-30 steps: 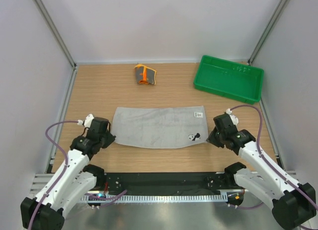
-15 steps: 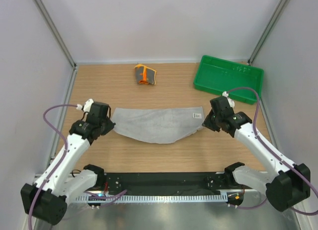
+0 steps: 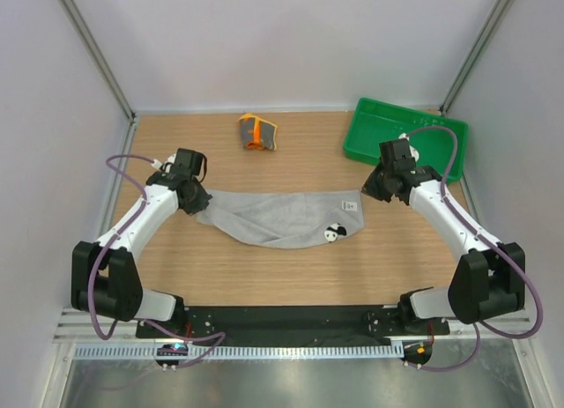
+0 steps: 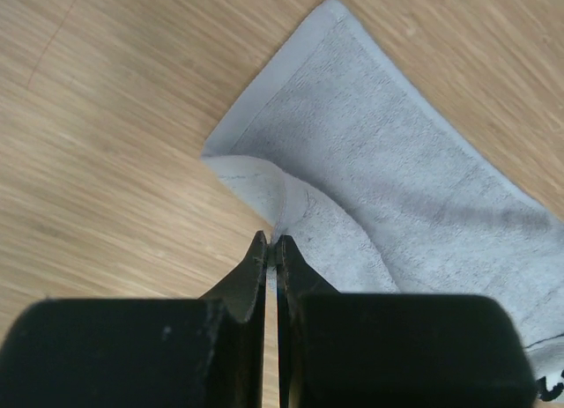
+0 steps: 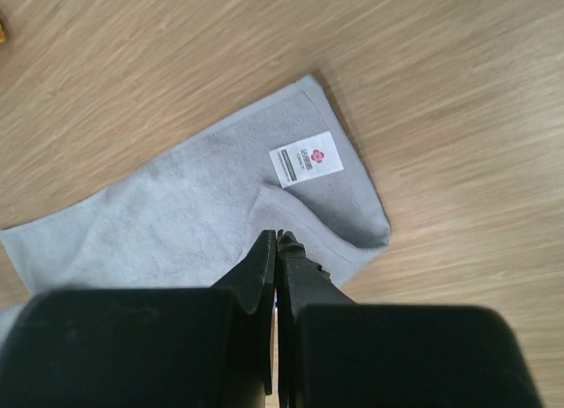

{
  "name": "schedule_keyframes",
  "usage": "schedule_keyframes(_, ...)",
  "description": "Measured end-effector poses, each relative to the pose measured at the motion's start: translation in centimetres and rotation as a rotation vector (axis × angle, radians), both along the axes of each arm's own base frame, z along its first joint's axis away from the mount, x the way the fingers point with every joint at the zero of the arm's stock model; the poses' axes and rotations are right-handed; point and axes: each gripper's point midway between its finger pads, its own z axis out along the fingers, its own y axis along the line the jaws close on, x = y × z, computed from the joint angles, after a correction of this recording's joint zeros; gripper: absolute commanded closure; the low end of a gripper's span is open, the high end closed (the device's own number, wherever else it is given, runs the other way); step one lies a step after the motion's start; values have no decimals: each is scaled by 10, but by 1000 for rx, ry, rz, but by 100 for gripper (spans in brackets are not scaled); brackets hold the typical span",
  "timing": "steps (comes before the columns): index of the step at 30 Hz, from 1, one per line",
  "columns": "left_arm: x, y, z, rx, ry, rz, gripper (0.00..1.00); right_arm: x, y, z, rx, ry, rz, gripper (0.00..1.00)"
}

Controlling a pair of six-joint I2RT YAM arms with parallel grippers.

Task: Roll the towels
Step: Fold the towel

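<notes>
Your left end effector (image 4: 271, 242) is closed, jaws pressed together on a raised fold at the left corner of the plain light grey cloth towel (image 3: 282, 221). Your right end effector (image 5: 276, 238) is also closed, holding nothing above the towel's right end. The towel lies partly folded across the middle of the wooden table (image 3: 264, 280). The small grey-and-orange towel (image 3: 256, 132) sits bunched near the far edge, well apart.

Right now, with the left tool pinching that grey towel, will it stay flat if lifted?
Probably not: the grey towel sags and creases by the left tool, so likely floppy. Its thin folded corners suggest it is light.
</notes>
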Motion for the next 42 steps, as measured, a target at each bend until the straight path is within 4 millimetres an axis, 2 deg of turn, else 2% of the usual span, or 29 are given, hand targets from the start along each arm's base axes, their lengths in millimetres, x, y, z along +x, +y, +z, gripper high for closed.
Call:
schedule_keyframes(3, 11, -2, 6, 0, -15, -7, 100, 10, 1, 3, 5, -11, 13, 99)
schedule_keyframes(4, 14, -2, 9, 0, -23, -11, 100, 10, 2, 3, 10, -11, 25, 94)
schedule_keyframes(5, 16, -3, 12, 1, -30, -14, 100, 9, 5, 3, 21, -9, 42, 70)
schedule_keyframes(6, 17, -3, 13, 1, -36, -16, 100, 9, 8, 3, 34, -10, 57, 60)
schedule_keyframes(9, 16, -2, 11, 2, -33, -17, 100, 9, 19, -3, 65, 2, 121, 50)
schedule_keyframes(11, 12, -2, 7, 1, -24, -18, 100, 11, 28, -15, 79, 27, 163, 44)
schedule_keyframes(17, -3, 0, -13, 2, 22, -23, 100, 4, 48, -65, 58, 161, 273, 43)
schedule_keyframes(22, -13, 0, -26, 0, 56, -26, 100, -1, 55, -91, 34, 227, 323, 46)
schedule_keyframes(27, -13, -1, -29, -6, 53, -29, 100, 1, 60, -109, 12, 265, 354, 46)
schedule_keyframes(35, -9, -2, -28, -11, 38, -32, 100, 14, 60, -106, -42, 241, 370, 44)
schedule_keyframes(42, -10, -2, -30, -12, 39, -33, 100, 26, 63, -102, -147, 227, 395, 45)
